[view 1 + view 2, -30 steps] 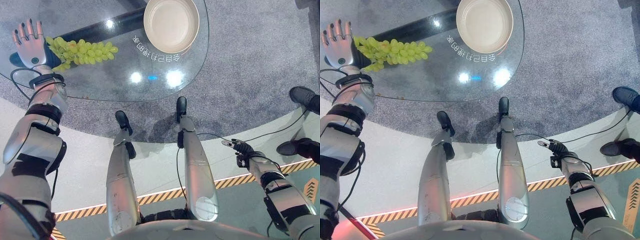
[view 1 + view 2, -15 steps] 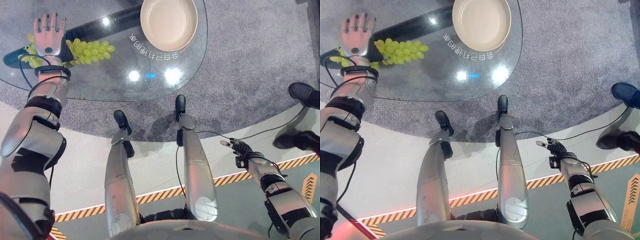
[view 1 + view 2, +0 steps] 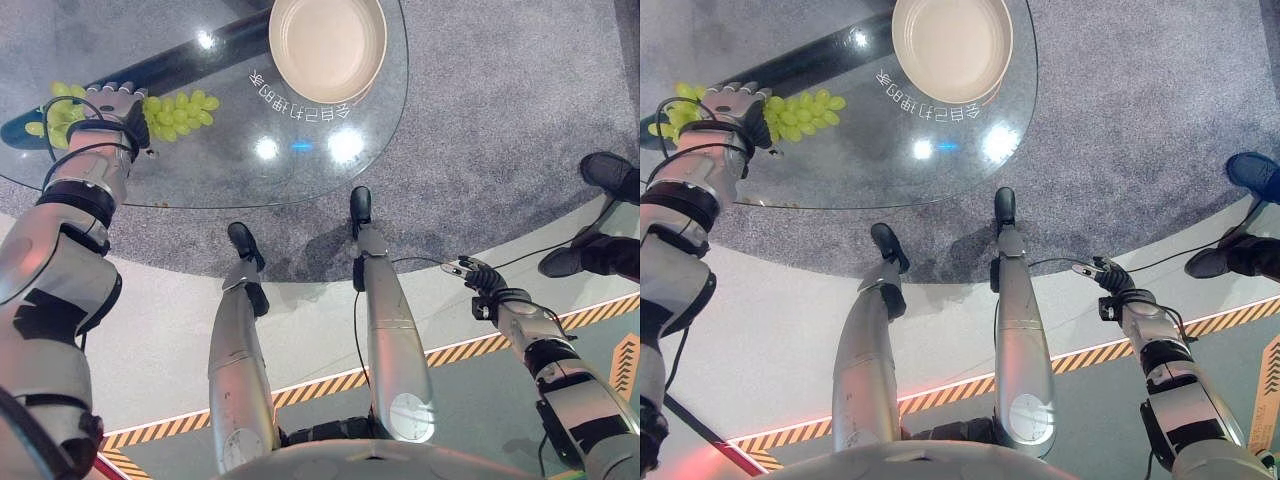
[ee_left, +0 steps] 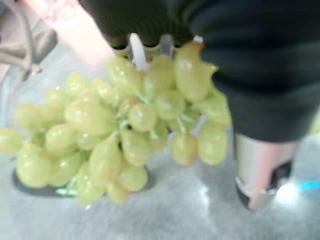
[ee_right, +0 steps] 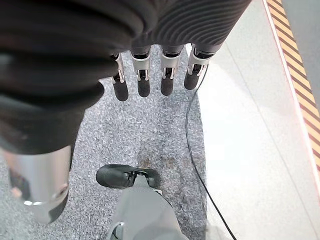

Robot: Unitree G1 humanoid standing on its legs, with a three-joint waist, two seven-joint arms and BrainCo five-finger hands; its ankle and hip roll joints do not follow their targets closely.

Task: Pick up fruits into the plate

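Observation:
A bunch of green grapes lies on the left part of the round glass table. My left hand rests on top of the bunch's middle, fingers spread open over it. In the left wrist view the grapes fill the space under the palm, and the thumb stands apart beside them. A cream plate, with nothing in it, sits at the table's far side, to the right of the grapes. My right hand hangs low over the floor at the right, its fingers straight and holding nothing.
A person's dark shoes stand on the grey carpet at the far right. A yellow-and-black striped line runs across the floor near me. A dark bar shows under the glass behind the grapes.
My left hand has come down from the bunch's left end onto its middle, and its fingers have stayed spread. The person's shoe at the right has shifted.

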